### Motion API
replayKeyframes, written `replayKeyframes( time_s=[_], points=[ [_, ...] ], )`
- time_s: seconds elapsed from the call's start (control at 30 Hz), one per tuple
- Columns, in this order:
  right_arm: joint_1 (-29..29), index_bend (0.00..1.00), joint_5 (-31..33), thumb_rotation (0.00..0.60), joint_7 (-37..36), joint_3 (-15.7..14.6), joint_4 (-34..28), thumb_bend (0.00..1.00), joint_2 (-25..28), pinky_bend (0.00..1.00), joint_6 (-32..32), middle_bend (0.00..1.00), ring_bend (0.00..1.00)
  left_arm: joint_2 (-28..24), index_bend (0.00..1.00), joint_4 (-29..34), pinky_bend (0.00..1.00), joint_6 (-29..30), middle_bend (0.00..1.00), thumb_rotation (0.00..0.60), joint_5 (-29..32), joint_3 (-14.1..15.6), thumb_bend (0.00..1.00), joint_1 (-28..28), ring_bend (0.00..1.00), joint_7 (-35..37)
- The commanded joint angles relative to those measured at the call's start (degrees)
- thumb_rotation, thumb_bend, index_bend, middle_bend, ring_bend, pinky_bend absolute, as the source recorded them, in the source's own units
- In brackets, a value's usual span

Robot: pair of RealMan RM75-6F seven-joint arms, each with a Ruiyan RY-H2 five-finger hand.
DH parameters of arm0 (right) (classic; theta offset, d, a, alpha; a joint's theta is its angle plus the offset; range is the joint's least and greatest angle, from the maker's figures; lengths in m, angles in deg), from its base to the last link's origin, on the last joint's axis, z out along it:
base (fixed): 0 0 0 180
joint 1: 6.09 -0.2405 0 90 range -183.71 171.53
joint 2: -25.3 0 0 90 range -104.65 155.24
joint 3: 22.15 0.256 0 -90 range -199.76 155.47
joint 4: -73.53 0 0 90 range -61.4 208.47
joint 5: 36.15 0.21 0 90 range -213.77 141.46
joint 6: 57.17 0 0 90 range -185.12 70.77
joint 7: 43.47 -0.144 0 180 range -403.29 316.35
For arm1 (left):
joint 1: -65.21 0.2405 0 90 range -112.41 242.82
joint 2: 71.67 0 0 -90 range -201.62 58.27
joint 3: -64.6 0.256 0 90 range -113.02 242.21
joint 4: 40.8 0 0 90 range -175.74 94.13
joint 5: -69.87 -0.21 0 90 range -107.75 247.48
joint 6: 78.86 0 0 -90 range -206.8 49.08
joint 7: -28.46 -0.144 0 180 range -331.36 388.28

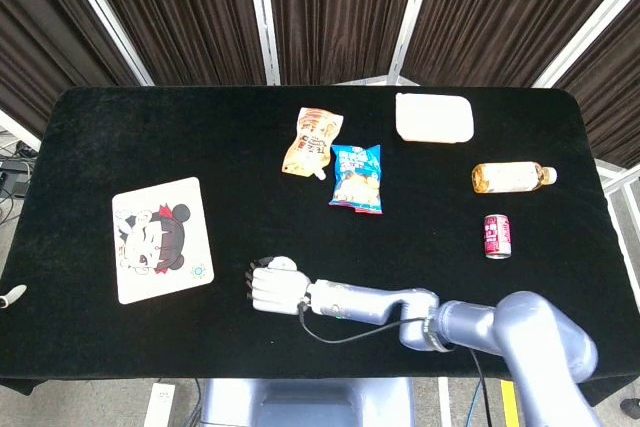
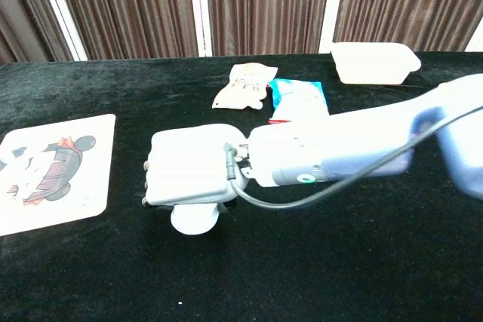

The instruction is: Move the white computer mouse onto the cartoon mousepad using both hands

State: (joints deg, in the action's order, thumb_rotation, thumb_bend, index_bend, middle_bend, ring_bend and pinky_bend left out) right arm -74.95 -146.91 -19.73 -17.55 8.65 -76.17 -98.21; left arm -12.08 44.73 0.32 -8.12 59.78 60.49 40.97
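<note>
One black-clothed table [image 1: 520, 287], dark curtains [image 1: 330, 7] behind

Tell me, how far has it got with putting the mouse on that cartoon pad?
Partway. The right hand grips the white mouse, which shows just under it, to the right of the cartoon mousepad and apart from it. The mouse is not yet on the pad. The left hand is out of view, so its part is not visible yet.

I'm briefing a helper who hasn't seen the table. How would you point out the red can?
Start at the black table and look at its right side. Just in front of the lying amber bottle lies the small red can, the only red item and the only can there.
</note>
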Motion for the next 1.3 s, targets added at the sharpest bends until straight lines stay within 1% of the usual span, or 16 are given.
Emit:
replayKeyframes(
  time_s=[0.03,0.13,0.17,0.23,0.27,0.3,0.37,0.43,0.67,0.8,0.9,1.03,1.13,1.17,1.2,1.3],
  points=[
    [-4.41,0.50,-1.16,0.600,-2.68,-0.61,5.98,0.33,-3.75,0.49,1.51,0.54,0.37,-0.04,0.00,-0.51,0.00,-0.63,0.00,0.600,0.40,-0.01,0.00,-0.04,0.00,0.39],
    [-5.86,0.50,-1.30,0.600,-4.45,-1.06,8.77,0.29,-4.86,0.49,0.37,0.54,0.37,0.09,0.00,-1.05,0.00,-1.38,0.00,0.600,1.14,-0.19,0.00,-0.21,0.00,0.62],
    [-6.11,0.47,-1.29,0.600,-4.63,-1.17,9.46,0.22,-5.00,0.47,0.03,0.50,0.35,0.13,0.00,-1.16,0.00,-1.48,0.00,0.600,1.34,-0.24,0.00,-0.20,0.00,0.63],
    [-6.48,0.30,-1.52,0.600,-3.94,-1.43,10.55,0.07,-4.91,0.35,-0.75,0.34,0.23,0.22,0.00,-1.31,0.00,-1.73,0.00,0.600,1.63,-0.32,0.00,-0.26,0.00,0.61],
    [-6.45,0.16,-1.47,0.600,-3.23,-1.43,10.81,0.01,-4.74,0.24,-1.14,0.20,0.13,0.28,0.00,-1.37,0.00,-1.88,0.00,0.600,1.74,-0.32,0.00,-0.28,0.00,0.59],
    [-6.33,0.06,-1.27,0.600,-2.91,-1.39,10.73,0.00,-4.56,0.13,-1.36,0.09,0.05,0.31,0.00,-1.42,0.00,-1.97,0.00,0.600,1.79,-0.32,0.00,-0.30,0.00,0.56],
    [-5.65,0.00,-0.42,0.600,-2.05,-1.12,9.69,0.00,-3.71,0.03,-2.22,0.00,0.00,0.41,0.00,-1.54,0.00,-2.30,0.00,0.600,1.96,-0.29,0.00,-0.38,0.00,0.42],
    [-4.94,0.00,0.08,0.600,-0.93,-0.99,7.81,0.00,-2.14,0.00,-3.37,0.00,0.00,0.54,0.00,-1.71,0.00,-2.61,0.00,0.600,2.12,-0.29,0.00,-0.48,0.00,0.34],
    [-1.20,0.00,1.50,0.600,2.03,-1.12,0.23,0.00,5.34,0.00,-7.81,0.00,0.00,0.88,0.00,-1.96,0.00,-2.82,0.00,0.600,1.80,-0.13,0.00,-0.62,0.00,0.14],
    [4.86,0.00,3.72,0.600,3.35,-1.52,-6.50,0.00,13.07,0.00,-14.17,0.00,0.00,1.26,0.00,-2.04,0.00,-2.10,0.00,0.600,0.40,0.08,0.00,-0.76,0.00,0.14],
    [11.98,0.00,8.02,0.600,3.56,-1.83,-12.66,0.00,19.37,0.00,-20.25,0.00,0.00,1.70,0.00,-2.20,0.00,-0.95,0.00,0.600,-2.53,0.52,0.00,-1.20,0.00,0.79],
    [21.42,0.00,15.69,0.600,4.46,-2.22,-20.95,0.00,25.92,0.00,-26.93,0.00,0.00,1.77,0.00,-1.37,0.00,0.10,0.00,0.600,-7.41,1.23,0.00,-2.71,0.00,-0.71],
    [29.00,0.00,21.68,0.600,4.62,-2.80,-28.97,0.00,30.39,0.00,-32.81,0.00,0.00,1.51,0.00,0.24,0.00,-0.84,0.00,0.600,-12.48,1.60,0.00,-5.89,0.00,-5.88],
    [31.42,0.00,23.45,0.600,2.62,-3.04,-30.75,0.00,31.33,0.00,-34.88,0.00,0.00,1.33,0.00,0.58,0.00,-1.81,0.00,0.600,-15.24,1.94,0.00,-7.63,0.00,-8.12],
    [35.27,0.00,25.63,0.600,-0.33,-3.89,-32.10,0.00,33.10,0.00,-38.15,0.00,0.00,1.78,0.00,0.36,0.00,-4.10,0.00,0.600,-20.90,2.46,0.00,-11.43,0.00,-12.19],
    [39.45,0.00,25.65,0.600,-2.18,-5.64,-32.84,0.00,36.12,0.00,-41.02,0.00,0.00,4.12,0.00,-2.47,0.00,-8.33,0.00,0.600,-27.34,2.94,0.04,-17.67,0.00,-13.62]
  ],
)
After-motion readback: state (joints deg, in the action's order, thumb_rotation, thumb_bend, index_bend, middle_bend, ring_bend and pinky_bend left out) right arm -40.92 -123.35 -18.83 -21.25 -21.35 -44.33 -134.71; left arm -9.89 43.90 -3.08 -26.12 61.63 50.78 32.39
